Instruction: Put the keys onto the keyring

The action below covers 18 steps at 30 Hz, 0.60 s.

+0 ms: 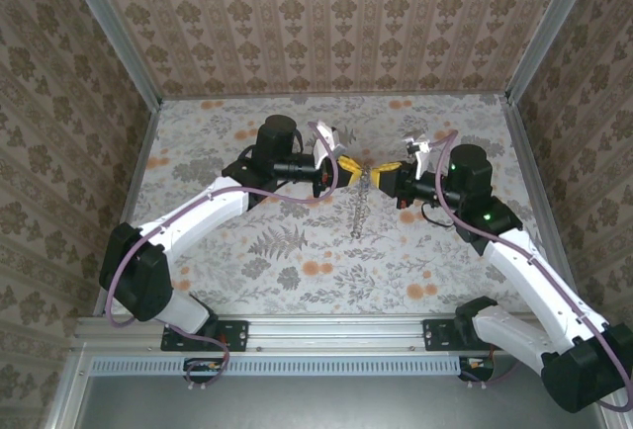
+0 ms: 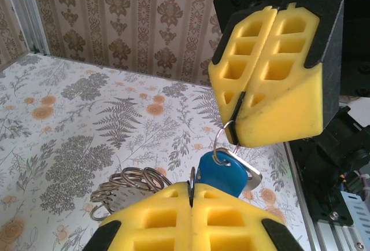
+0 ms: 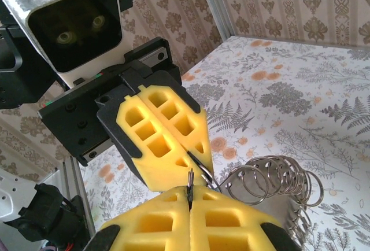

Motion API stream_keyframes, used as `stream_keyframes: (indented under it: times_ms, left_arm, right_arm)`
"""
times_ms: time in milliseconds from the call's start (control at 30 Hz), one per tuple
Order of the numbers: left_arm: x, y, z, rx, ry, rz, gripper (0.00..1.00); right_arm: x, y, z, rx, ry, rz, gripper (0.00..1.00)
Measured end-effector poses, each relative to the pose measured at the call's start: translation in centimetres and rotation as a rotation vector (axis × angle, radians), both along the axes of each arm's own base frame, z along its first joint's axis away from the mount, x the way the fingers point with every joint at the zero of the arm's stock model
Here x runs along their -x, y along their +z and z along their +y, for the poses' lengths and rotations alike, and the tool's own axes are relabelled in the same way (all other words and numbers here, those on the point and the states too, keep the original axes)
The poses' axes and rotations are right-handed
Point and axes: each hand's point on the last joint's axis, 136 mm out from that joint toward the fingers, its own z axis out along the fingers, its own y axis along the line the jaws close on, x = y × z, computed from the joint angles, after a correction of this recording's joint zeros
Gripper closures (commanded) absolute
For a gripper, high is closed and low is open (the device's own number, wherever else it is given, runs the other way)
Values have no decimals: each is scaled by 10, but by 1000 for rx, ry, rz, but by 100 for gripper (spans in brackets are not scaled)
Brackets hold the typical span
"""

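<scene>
The keys (image 2: 224, 176), a tiny set with a bright blue plastic head and short silvery metal blades, hang directly beneath the fingertips of the right gripper (image 2: 237, 125) and just above the closed pads of the left gripper (image 2: 191, 196). The right gripper is clenched. Its yellow foam pads are pressed together on a small silver wire loop that passes through the blue head, so it carries the keys by that loop.

The left gripper is also clenched, pinching a thin strand of metal that rises from the seam of its pads. In the right wrist view the left gripper (image 3: 195, 159) nips a fine wire that seems to lead into the keyring (image 3: 277, 178), a brownish-silver, chain-like run of linked metal rings. The keyring lies just beside the right gripper (image 3: 189, 196).

From above, the left gripper (image 1: 354, 166) and right gripper (image 1: 381, 171) meet tip to tip. The keyring (image 1: 360, 214) trails down from below their tips towards the floral table (image 1: 257, 251).

Both pieces appear gathered and brought together, so the reaching and grasping are done. Whether the key's small loop is already linked into the chain cannot be told, because the junction is hidden between the pads. If it is not, what remains is the threading itself and then releasing the assembled set.
</scene>
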Motion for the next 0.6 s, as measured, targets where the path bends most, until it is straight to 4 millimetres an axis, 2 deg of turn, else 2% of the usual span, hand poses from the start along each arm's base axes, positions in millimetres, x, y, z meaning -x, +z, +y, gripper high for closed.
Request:
stream_keyframes:
  times_ms: [600]
  left_arm:
    - [1, 4, -1, 3, -4, -3, 100]
  right_arm:
    - [-7, -9, 2, 9, 1, 29, 100]
